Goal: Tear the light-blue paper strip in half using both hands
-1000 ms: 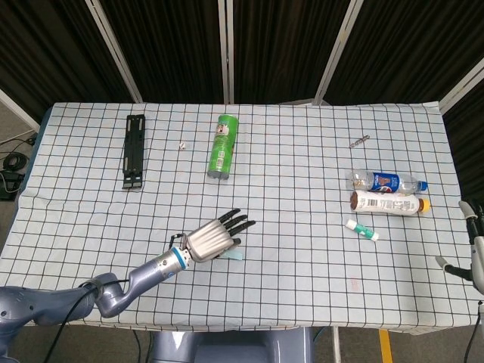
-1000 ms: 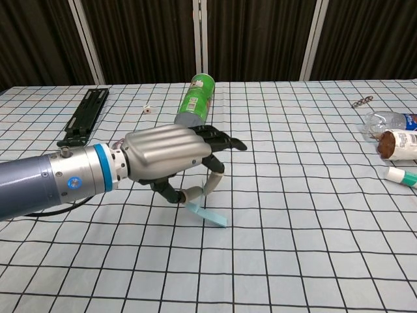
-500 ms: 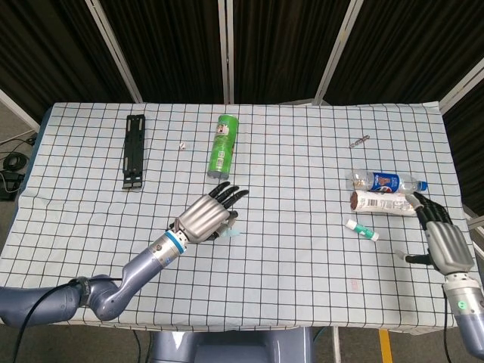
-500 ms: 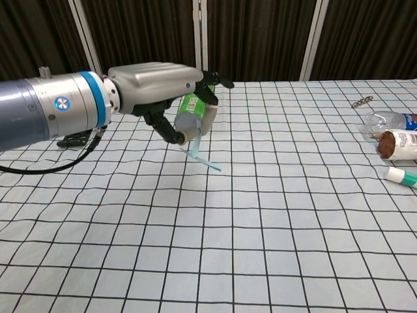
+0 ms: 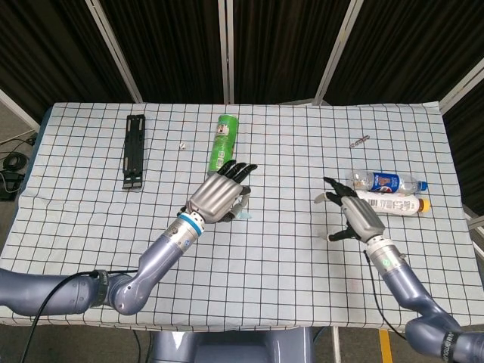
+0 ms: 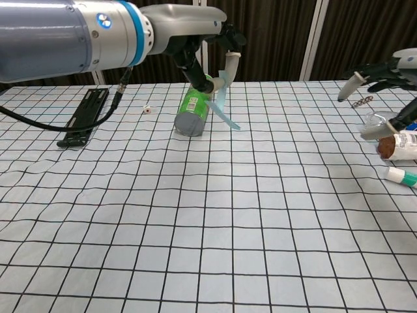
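The light-blue paper strip (image 6: pixel 221 107) hangs in the air above the table, pinched between the thumb and a finger of my left hand (image 6: pixel 195 36). In the head view the left hand (image 5: pixel 221 195) covers most of the strip (image 5: pixel 243 215), which peeks out at its right edge. My right hand (image 5: pixel 353 214) hovers over the right part of the table with fingers spread and nothing in it; in the chest view the right hand (image 6: pixel 384 85) shows at the right edge. The two hands are well apart.
A green can (image 5: pixel 222 146) lies behind the left hand. A black bar (image 5: pixel 134 150) lies far left, a small white cube (image 5: pixel 182 145) near it. Two bottles (image 5: pixel 384 192) and a small tube (image 6: pixel 401 176) lie at the right. A metal piece (image 5: pixel 359 139) sits far right.
My left hand has lifted the strip off the table and carried it up and away. My right hand has come in from the right edge toward the middle, open.
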Action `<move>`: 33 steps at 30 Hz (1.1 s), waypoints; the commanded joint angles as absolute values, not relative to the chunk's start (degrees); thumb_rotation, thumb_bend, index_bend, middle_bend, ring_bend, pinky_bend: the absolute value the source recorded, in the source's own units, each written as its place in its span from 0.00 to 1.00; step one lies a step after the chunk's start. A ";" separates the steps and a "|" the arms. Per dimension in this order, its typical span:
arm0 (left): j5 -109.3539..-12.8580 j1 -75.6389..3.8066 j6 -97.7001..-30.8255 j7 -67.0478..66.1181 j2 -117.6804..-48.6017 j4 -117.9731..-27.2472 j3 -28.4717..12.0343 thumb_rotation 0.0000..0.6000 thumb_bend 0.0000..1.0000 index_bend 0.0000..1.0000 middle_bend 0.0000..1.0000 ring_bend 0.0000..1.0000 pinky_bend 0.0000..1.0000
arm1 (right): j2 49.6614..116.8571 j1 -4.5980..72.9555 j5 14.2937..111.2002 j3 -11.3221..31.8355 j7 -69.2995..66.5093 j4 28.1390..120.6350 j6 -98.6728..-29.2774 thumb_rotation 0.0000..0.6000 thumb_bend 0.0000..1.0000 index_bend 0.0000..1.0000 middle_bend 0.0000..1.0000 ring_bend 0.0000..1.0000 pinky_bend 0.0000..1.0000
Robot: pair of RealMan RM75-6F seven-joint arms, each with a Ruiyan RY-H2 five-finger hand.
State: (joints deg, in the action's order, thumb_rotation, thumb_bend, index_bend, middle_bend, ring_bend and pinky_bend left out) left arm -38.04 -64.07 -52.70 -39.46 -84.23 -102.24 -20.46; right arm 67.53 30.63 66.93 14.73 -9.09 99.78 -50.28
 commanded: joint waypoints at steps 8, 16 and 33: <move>-34.76 -67.73 -53.23 -38.07 -86.41 -98.49 -20.42 1.00 0.58 0.86 0.00 0.00 0.00 | 76.59 36.12 58.27 16.21 -2.20 100.33 -50.40 1.00 0.15 0.42 0.01 0.00 0.00; -30.63 -70.26 -51.97 -35.56 -87.81 -95.78 -21.32 1.00 0.58 0.87 0.00 0.00 0.00 | 81.92 38.53 53.61 17.47 -1.73 99.65 -51.73 1.00 0.17 0.43 0.02 0.00 0.00; -24.07 -76.18 -53.65 -36.36 -88.87 -95.07 -21.25 1.00 0.58 0.87 0.00 0.00 0.00 | 85.47 39.57 52.47 17.69 -0.23 98.40 -55.12 1.00 0.22 0.49 0.01 0.00 0.00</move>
State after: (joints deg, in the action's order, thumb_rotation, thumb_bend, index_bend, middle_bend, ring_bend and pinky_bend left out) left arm -24.11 -76.14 -53.61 -36.37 -88.83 -95.11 -21.29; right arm 85.47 39.58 52.48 17.69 -0.23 98.38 -55.13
